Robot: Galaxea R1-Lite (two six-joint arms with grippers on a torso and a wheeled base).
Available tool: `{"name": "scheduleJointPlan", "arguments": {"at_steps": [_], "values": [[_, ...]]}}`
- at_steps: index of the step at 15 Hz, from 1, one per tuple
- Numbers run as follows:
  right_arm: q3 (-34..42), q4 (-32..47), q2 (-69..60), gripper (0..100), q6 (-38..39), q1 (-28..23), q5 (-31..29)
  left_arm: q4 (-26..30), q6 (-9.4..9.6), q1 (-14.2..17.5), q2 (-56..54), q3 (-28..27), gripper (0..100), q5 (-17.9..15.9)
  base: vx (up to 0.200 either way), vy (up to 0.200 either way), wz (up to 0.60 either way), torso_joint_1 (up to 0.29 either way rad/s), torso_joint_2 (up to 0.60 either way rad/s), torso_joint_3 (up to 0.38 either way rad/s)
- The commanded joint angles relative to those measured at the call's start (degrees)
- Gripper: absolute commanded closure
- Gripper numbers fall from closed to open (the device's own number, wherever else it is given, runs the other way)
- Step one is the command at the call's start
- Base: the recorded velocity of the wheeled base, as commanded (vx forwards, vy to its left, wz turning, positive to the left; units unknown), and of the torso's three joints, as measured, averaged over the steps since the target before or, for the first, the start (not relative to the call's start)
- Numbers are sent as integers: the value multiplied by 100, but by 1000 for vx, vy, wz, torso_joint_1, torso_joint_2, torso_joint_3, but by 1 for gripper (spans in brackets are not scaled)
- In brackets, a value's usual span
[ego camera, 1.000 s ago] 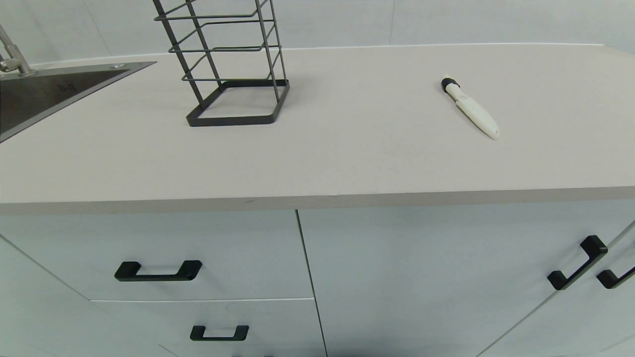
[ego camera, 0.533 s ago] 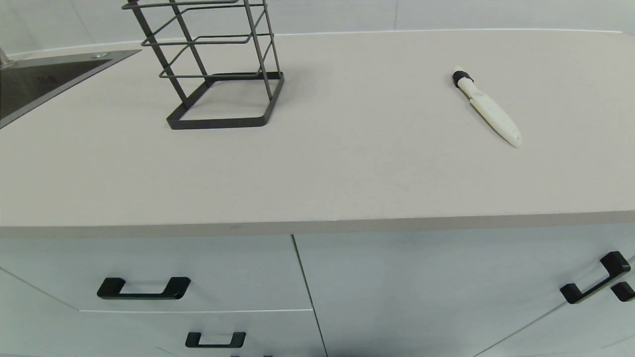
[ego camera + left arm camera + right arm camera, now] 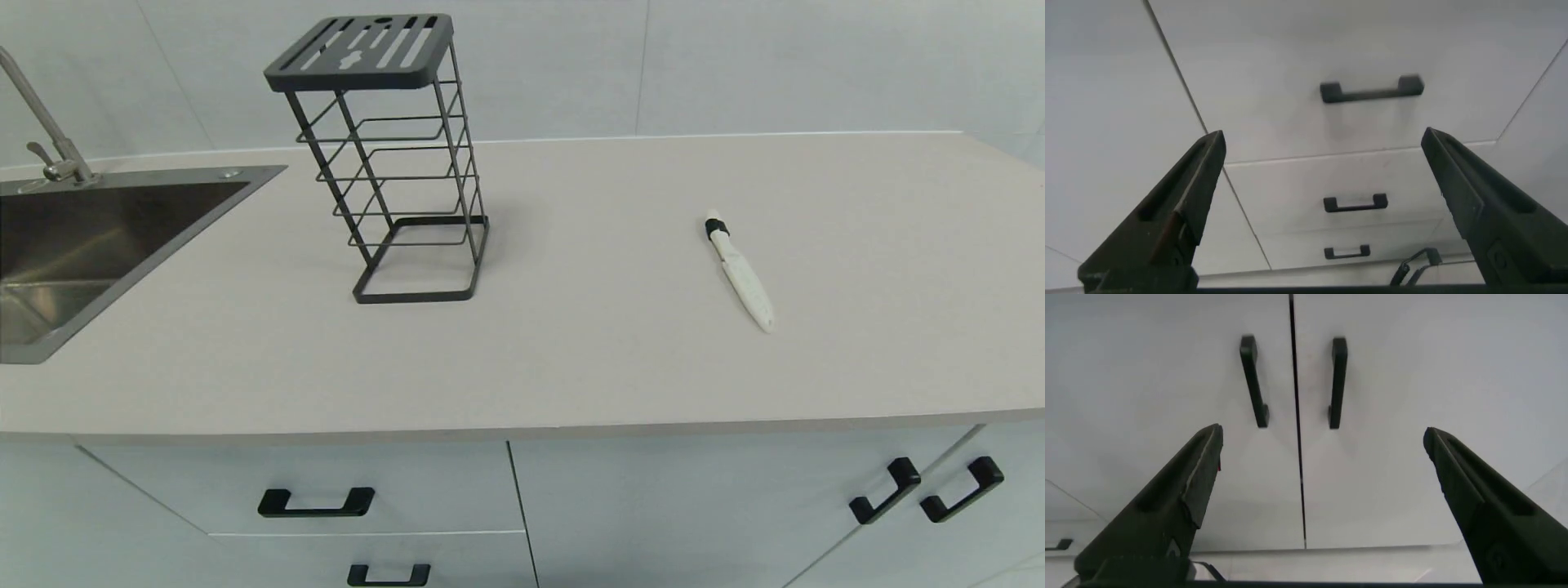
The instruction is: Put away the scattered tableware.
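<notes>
One white knife [image 3: 739, 272] lies flat on the countertop [image 3: 620, 359], well to the right of the one wire rack [image 3: 392, 171] (upright, slotted top) and the one sink [image 3: 98, 220]. There are two grippers. The left gripper [image 3: 1323, 151] and right gripper [image 3: 1323, 437] both have fingers spread wide, holding nothing, and face the cabinet fronts below the counter, well apart from the knife.

We see a cream-white utensil [image 3: 741, 278] with a black band at its far end. To the left is a black wire rack [image 3: 351, 82] with a slotted top. The counter [image 3: 612, 359] is plain beige — the cabinets [image 3: 694, 506] pale grey, their handles [image 3: 316, 513] black.
</notes>
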Motion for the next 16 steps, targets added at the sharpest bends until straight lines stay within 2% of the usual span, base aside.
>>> {"name": "scheduleJointPlan", "arguments": {"at_steps": [1, 4, 8, 16], "values": [[0, 0, 5, 0, -2, 0, 1, -6, -3, -9, 7, 0, 0, 0, 0, 0, 0, 203, -481, -217], [0, 0, 5, 0, -2, 0, 1, -6, -3, 0, 7, 0, 0, 0, 0, 0, 0, 87, -487, -214], [0, 0, 5, 0, -2, 0, 1, -6, -12, 0, 7, 0, 0, 79, 0, 0, 0, 367, -485, -234], [0, 0, 5, 0, -2, 0, 1, -6, -21, 0, 7, 0, 0, 88, 0, 0, 0, 289, -532, -254]]}}
